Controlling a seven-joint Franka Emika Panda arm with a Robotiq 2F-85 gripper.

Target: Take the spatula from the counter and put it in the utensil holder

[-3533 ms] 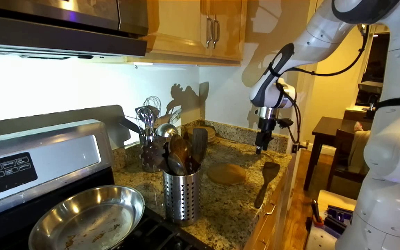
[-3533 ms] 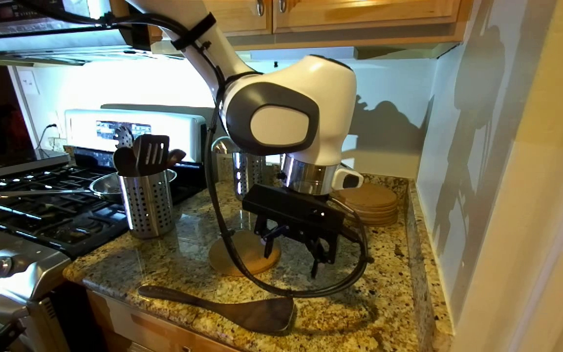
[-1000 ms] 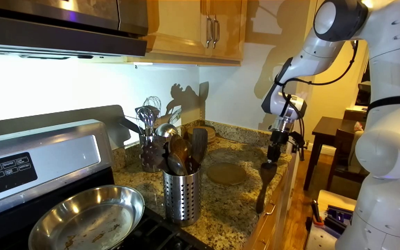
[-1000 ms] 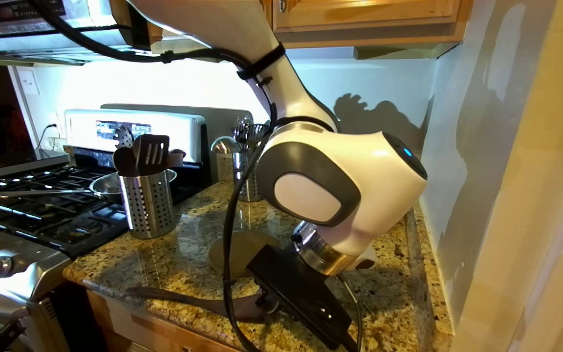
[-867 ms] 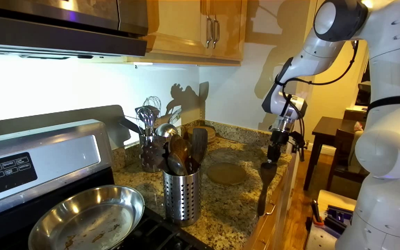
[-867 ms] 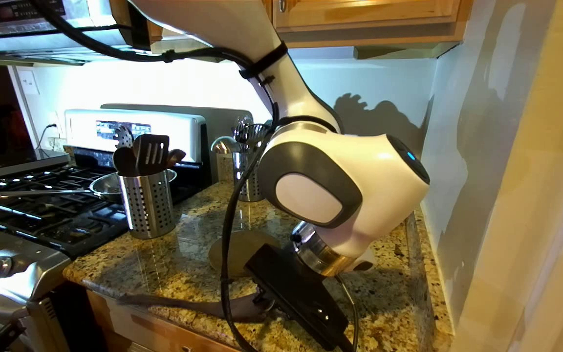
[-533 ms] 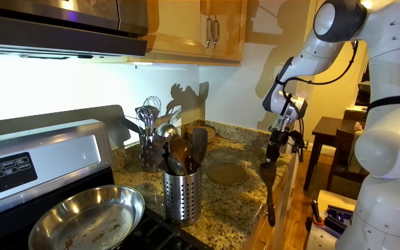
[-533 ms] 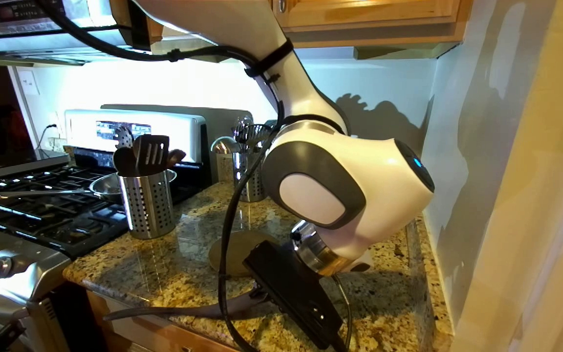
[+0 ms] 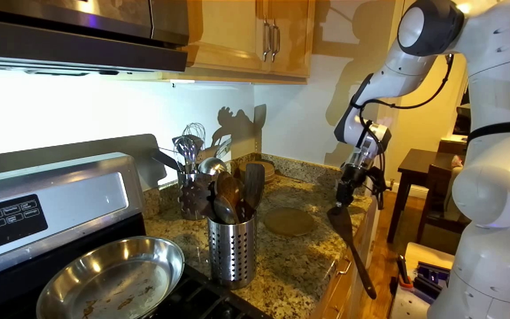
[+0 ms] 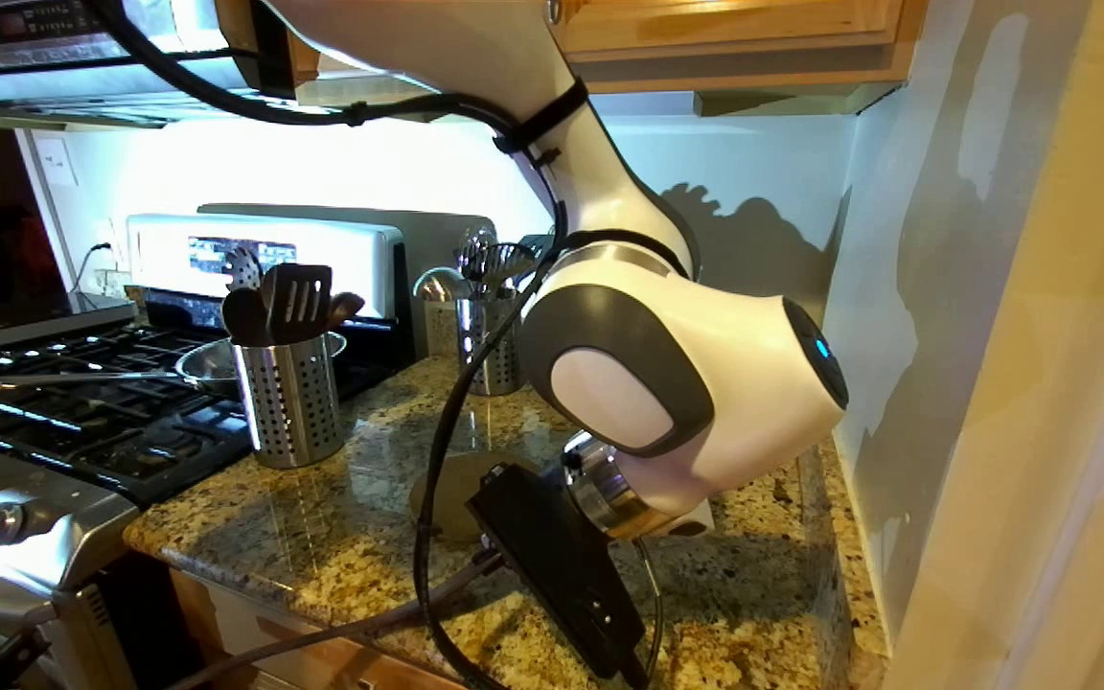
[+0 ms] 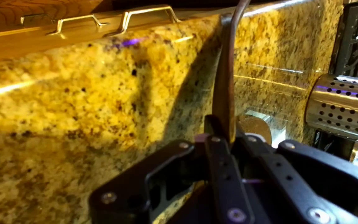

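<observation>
Spatula [image 9: 348, 237]: brown wood, thin handle, flat head. Location: in the Robotiq gripper [image 11: 228, 133], gripped at the head end; in an exterior view, right of the utensil holder [image 9: 233, 252] and well apart from it. Head over the counter [image 9: 290, 272]; handle slanting downward past the counter's front edge. Contact between head and counter: cannot be told.

Fingers [image 11: 219, 150]: close together, the head clasped edge-on between them in the wrist view.

Utensil holder: perforated steel cylinder, upright on the counter, just beside the stove [image 10: 111, 422] at left; contains dark and wooden utensils [image 9: 230, 188], among them a slotted turner [image 10: 303, 328].

Whisk cylinder [image 10: 471, 335]: perforated steel, upright at the counter's far side; wire whisks [image 9: 187, 150] stand in it.

Wooden disc [image 9: 289, 221]: round, flat on the counter, between utensil holder and gripper.

Stack of wooden discs [image 9: 269, 172]: far corner of the counter.

Frying pan [image 9: 113, 274]: round, steel, on the stove.
</observation>
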